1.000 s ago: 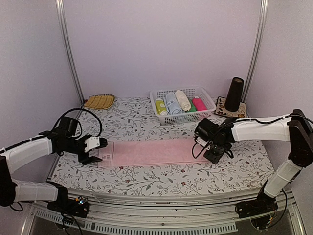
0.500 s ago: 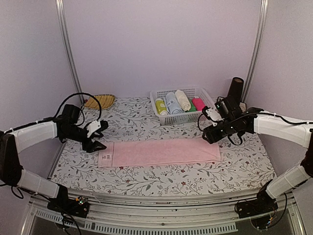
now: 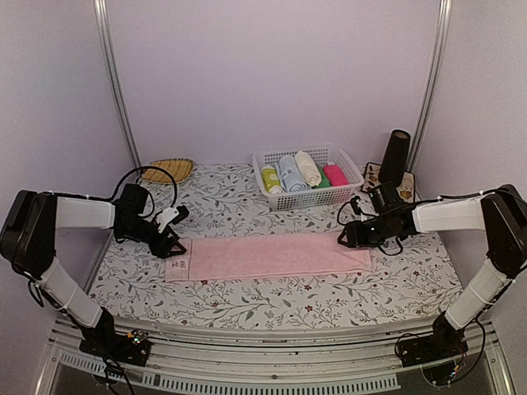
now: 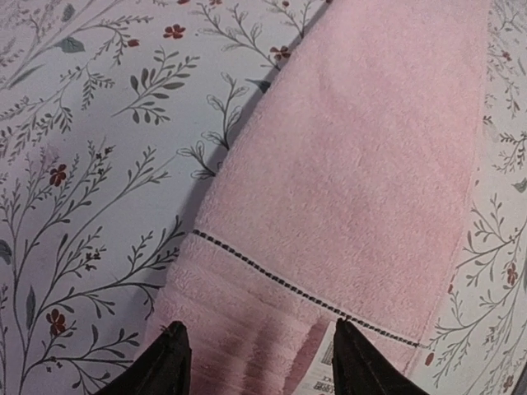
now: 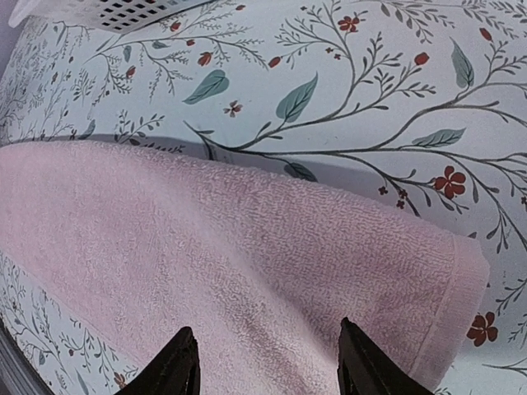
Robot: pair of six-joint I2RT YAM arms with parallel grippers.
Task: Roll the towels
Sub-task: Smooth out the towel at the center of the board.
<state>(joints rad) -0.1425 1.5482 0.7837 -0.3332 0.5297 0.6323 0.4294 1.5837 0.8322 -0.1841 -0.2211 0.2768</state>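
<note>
One white slotted basket [image 3: 315, 198] stands at the back of the flower-patterned table [image 3: 247, 309], and it holds five rolled towels lying side by side: a yellow-green roll [image 3: 269, 178], a light blue roll [image 3: 290, 174], a cream roll [image 3: 308, 168], a green roll [image 3: 323, 181] mostly hidden between its neighbours, and a magenta roll [image 3: 335, 174]. In front of the basket a single pink towel [image 3: 268, 255] lies flat and unrolled, stretched across the table from left to right, with a white label [image 3: 179, 265] at its left end. The left gripper [image 4: 262, 362] is over that hemmed left end, its two fingers apart with flat cloth between them and nothing clasped. The right gripper [image 5: 268, 366] is over the towel's right end, its fingers likewise spread and empty. Whether any fingertip touches the cloth cannot be told. Elsewhere there is one yellow woven tray [image 3: 167, 170] in the back left corner and one dark cup [image 3: 396, 156] standing upside down on a small mat, just right of the basket.
</note>
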